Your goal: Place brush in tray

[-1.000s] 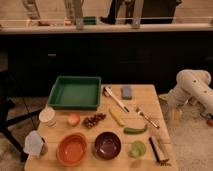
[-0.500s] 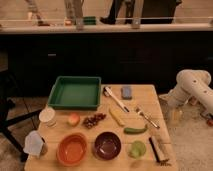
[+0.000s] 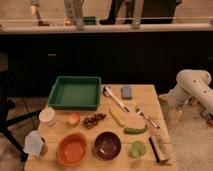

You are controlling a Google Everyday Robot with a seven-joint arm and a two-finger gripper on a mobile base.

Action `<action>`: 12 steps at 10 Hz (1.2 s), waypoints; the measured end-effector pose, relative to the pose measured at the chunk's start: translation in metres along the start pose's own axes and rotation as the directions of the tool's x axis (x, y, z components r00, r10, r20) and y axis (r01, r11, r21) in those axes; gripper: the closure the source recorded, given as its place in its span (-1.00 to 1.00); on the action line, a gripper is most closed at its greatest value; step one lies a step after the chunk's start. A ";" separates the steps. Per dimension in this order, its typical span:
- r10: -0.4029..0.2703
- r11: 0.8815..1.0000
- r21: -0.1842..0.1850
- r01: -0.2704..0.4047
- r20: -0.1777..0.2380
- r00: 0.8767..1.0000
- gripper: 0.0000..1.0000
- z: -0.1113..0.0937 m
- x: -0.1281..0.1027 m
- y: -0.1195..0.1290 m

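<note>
The brush (image 3: 116, 99), a long slim white stick with a small dark head at its far end, lies diagonally on the wooden table (image 3: 150, 100) just right of the tray. The tray (image 3: 75, 93) is a shallow green rectangle at the table's back left, with nothing in it. My gripper (image 3: 175, 115) hangs off the table's right edge below the white arm (image 3: 192, 86). It is open, holds nothing, and is well apart from the brush.
A blue sponge (image 3: 127, 91) sits beside the brush, with a fork (image 3: 146, 118), a yellow item (image 3: 116, 116) and a green vegetable (image 3: 135, 130) nearby. Toward the front are grapes (image 3: 93, 120), an orange bowl (image 3: 72, 149), a maroon bowl (image 3: 107, 145), a green cup (image 3: 137, 148) and a scrub brush (image 3: 159, 149).
</note>
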 end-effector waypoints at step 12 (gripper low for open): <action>0.216 0.976 -0.006 -0.216 0.075 0.973 -1.00 0.014 -0.034 -0.027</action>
